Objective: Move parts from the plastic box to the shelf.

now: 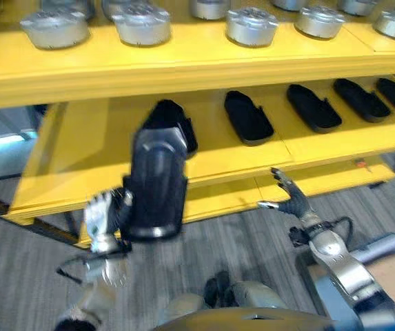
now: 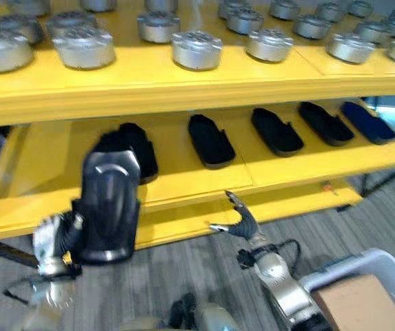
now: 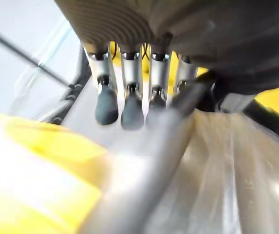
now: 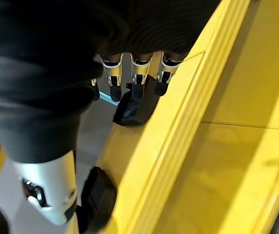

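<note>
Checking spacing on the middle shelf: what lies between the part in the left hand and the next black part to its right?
Nothing: the held part in the left hand overlaps the next part, seen in both eye views.

Yellow shelf (image 1: 80,148), black parts (image 1: 247,117), silver-grey round parts (image 1: 251,26), grey striped floor (image 1: 252,241)

Both arms are silver-grey metal with rounded joints. The left hand (image 1: 100,222) and the right hand (image 1: 295,205) have silver fingers (image 3: 129,92) with dark rubbery tips, and dark ribbed covers sheathe their palms and thumb bases.
</note>
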